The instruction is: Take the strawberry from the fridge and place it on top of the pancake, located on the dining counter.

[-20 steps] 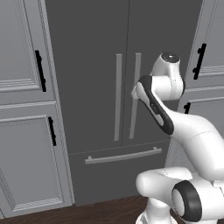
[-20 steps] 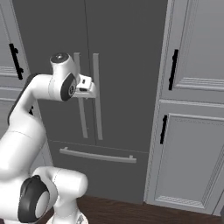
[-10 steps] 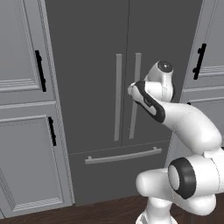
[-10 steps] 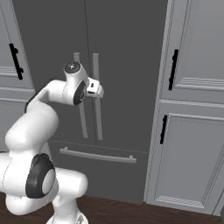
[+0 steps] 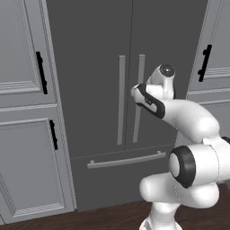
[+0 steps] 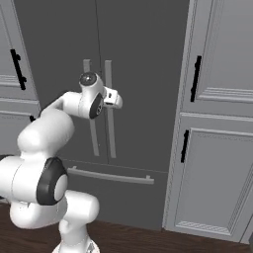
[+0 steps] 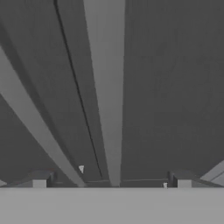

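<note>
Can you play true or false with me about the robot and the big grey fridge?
1. Both fridge doors are shut. True.
2. The gripper is squeezing a strawberry. False: its fingers stand wide apart with nothing between them.
3. In the hand view, the right door's handle runs up between the fingertips. True.
4. The bottom drawer is pulled out. False: it sits closed, its bar handle flat across the front.
5. The cabinets beside the fridge have black handles. True.
</note>
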Tool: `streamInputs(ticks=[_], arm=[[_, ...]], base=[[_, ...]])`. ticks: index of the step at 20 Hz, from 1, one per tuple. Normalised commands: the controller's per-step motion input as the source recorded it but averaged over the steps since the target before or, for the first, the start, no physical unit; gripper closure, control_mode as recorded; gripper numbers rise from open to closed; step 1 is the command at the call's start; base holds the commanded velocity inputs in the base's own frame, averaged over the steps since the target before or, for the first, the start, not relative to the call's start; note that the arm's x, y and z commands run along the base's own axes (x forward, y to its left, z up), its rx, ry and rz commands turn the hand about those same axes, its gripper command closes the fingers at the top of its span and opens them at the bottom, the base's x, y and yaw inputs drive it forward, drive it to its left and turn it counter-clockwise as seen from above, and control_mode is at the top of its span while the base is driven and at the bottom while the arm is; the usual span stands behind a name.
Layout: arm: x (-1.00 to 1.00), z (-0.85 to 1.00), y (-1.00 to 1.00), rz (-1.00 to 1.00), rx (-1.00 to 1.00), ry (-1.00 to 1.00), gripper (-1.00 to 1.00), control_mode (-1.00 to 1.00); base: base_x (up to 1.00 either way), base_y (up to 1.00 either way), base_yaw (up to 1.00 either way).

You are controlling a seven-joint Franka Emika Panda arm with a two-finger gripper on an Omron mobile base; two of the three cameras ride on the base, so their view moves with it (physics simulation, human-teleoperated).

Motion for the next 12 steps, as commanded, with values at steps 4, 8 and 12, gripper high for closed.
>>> streamInputs(ticks=[4,8,12], arm=[[0.41,-0.13,0.02,0.00,-0.18,-0.04,-1.00,-1.00],[0.45,-0.08,0.00,0.00,-0.01,0.02,-1.00,-1.00],[0.45,-0.10,0.00,0.00,0.00,0.00,-1.00,-1.00]], base=[[0.00,0.00,0.00],[0.00,0.00,0.00],[0.00,0.00,0.00]])
